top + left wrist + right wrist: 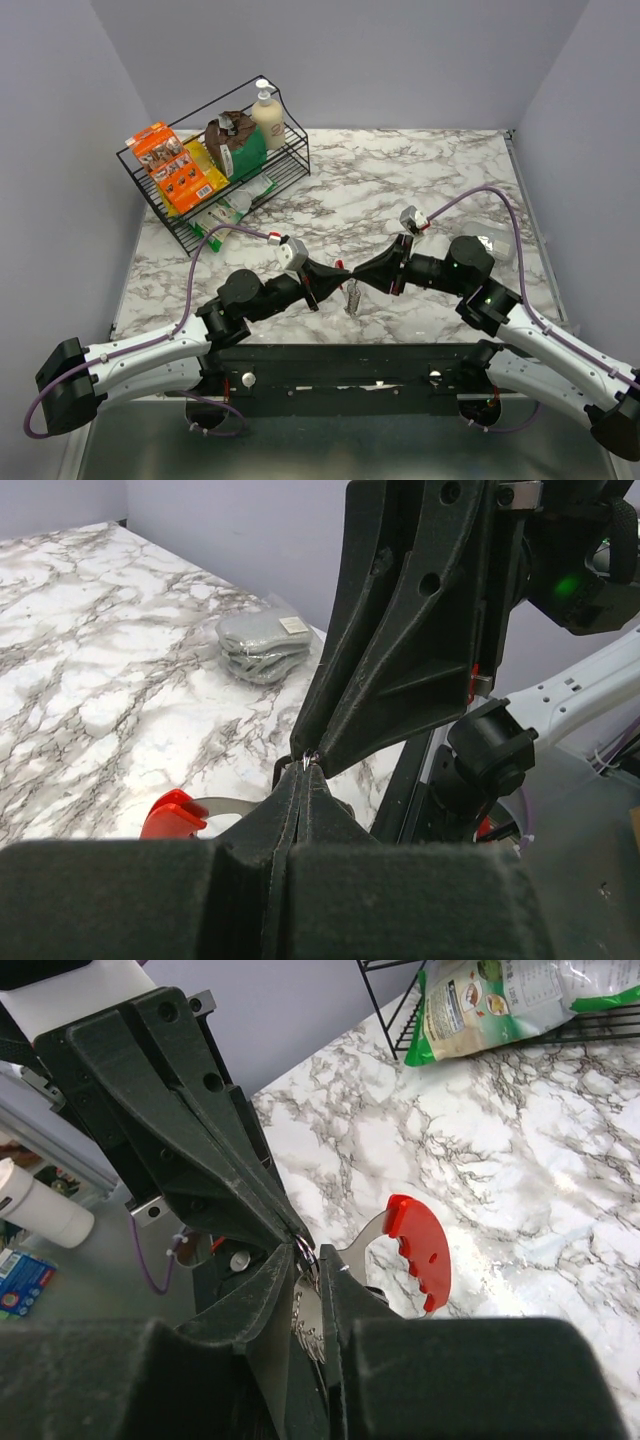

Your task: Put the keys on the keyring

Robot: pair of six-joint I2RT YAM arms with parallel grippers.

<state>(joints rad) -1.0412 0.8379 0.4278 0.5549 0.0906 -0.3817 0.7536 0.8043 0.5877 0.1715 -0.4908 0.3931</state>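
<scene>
Keyring (352,295) is off the table (420,180), hanging mid-front between the two pincer tips, which meet nose to nose. Its red clip (420,1250) sits up at the tips and the silvery ribbed chain (305,1325) drops below them

Left pincer (335,272) is clamped fully together. In its wrist view the fingers (285,830) show only a hairline slit, with a bit of the keyring metal at the very tip, so I read it as holding the keyring

Right pincer (362,275) is narrow, not touching. In its wrist view the chain lies in the slim gap between its fingers (345,1305), but I can't tell if they're actually pinching it

Keys: too small, I can't pick them out in any view

Wire rack (290,165) with snack packs sits far left on the table, grey pouch (497,245) at right
</scene>
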